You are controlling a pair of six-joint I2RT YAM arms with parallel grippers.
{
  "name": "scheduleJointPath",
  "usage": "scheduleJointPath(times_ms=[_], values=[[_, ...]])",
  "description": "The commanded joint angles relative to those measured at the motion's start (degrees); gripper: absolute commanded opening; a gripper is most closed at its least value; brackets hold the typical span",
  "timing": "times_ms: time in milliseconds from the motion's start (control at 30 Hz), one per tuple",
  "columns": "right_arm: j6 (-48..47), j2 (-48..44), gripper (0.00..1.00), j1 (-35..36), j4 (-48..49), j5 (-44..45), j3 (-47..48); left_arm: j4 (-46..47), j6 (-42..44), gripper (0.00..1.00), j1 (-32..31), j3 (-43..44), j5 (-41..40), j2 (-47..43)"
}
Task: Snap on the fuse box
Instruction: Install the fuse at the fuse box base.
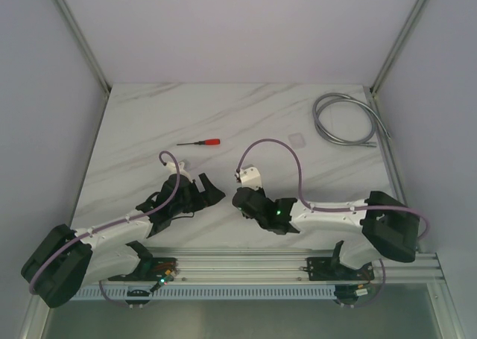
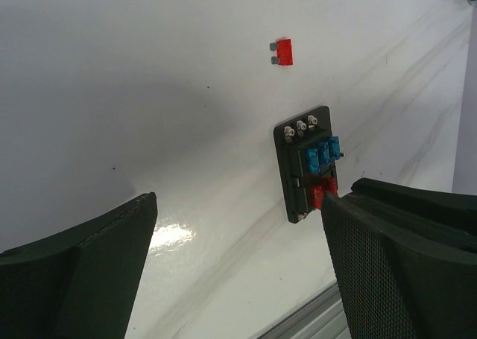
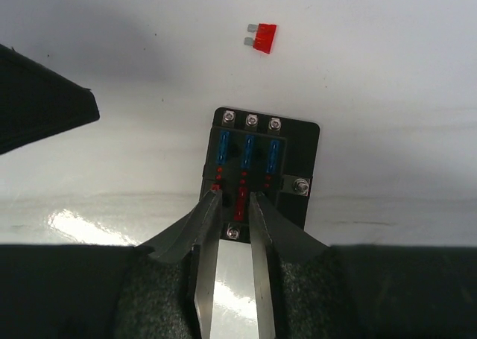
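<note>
Black fuse box (image 3: 261,160) is lying on the near tabletop (image 3: 373,71). Right claw (image 3: 235,197) is straddling its red fuse (image 3: 241,203); whether gripping, I cannot tell. Left claw (image 2: 238,199) is gaping. Unpinned, it could skid under a tug.

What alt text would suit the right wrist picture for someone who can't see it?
The right hand sits over a small black fuse box on a white marble table, its two fingertips flanking a red fuse seated in it next to three blue fuses. A loose red fuse lies on the table beyond the box.
</note>
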Motion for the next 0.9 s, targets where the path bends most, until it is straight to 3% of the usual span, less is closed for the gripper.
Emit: scheduleJointPath(times_ms=[0, 433, 867], values=[[3.2, 1.7, 0.27, -0.4, -5.0, 0.9, 3.3, 0.1, -0.5, 1.0, 0.2, 0.6, 1.1, -0.2], [4.8, 4.2, 0.24, -1.5, -7.8, 0.2, 5.6, 0.7, -0.7, 1.0, 0.1, 0.5, 1.4, 0.1], [5.6, 7.9, 0.14, -2.1, -10.3, -2.9, 7.4, 1.0, -0.7, 1.0, 0.1, 0.5, 1.7, 0.5]])
